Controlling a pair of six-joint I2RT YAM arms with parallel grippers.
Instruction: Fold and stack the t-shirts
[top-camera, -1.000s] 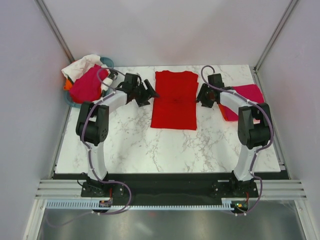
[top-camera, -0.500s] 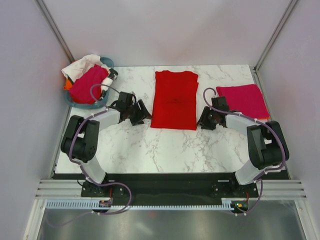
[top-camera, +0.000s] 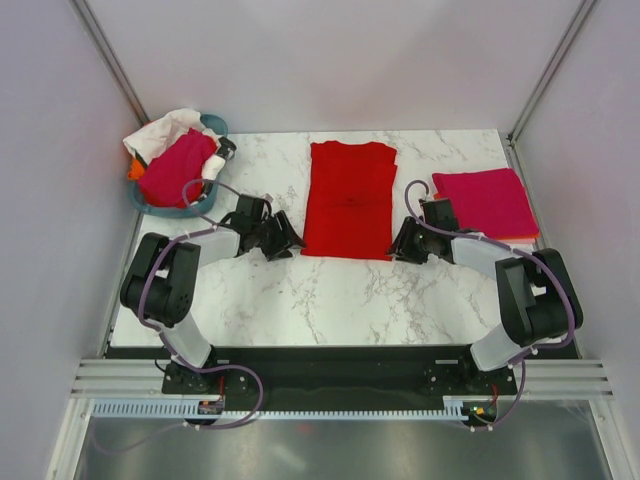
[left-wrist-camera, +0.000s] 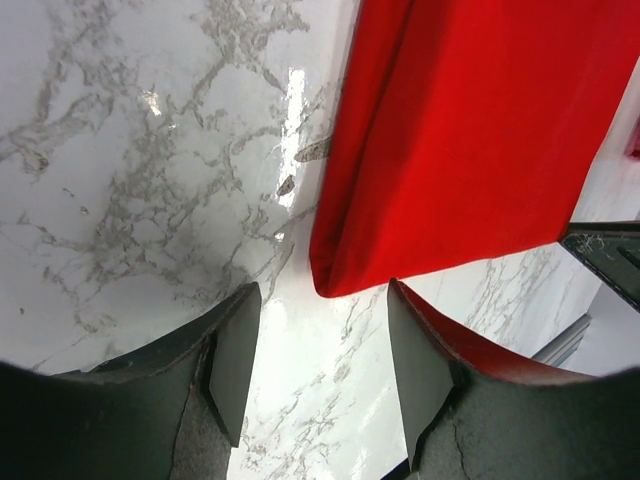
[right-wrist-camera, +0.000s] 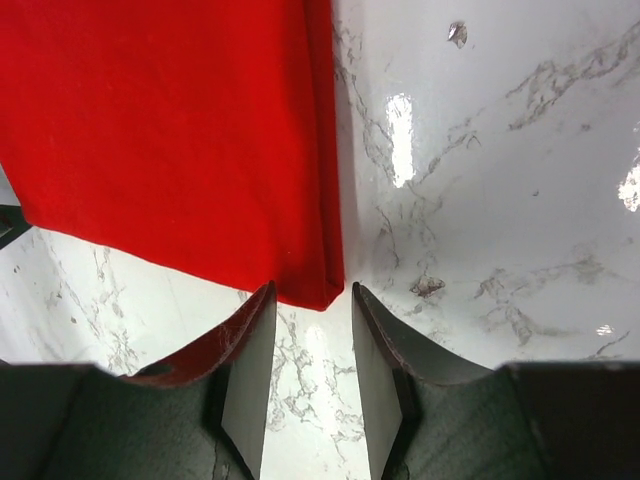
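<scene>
A bright red t-shirt (top-camera: 349, 198) lies folded lengthwise into a long strip in the middle of the marble table. My left gripper (top-camera: 287, 243) is open, low at the strip's near left corner (left-wrist-camera: 335, 285), which lies just ahead of the jaws. My right gripper (top-camera: 398, 246) is open at the near right corner (right-wrist-camera: 325, 295), just short of it. A folded magenta-pink t-shirt (top-camera: 483, 201) lies flat at the right. More shirts, magenta (top-camera: 178, 166), white (top-camera: 160, 131) and a bit of orange (top-camera: 133, 172), are heaped at the back left.
A teal oval tub (top-camera: 150, 203) at the back left corner holds the heaped shirts. White booth walls close in the table on three sides. The table's front edge runs just ahead of both arm bases.
Both grippers have moved from the strip's far part toward me along its sides, and now sit at its near corners. The pink shirt, partly covered before, is fully in view.
</scene>
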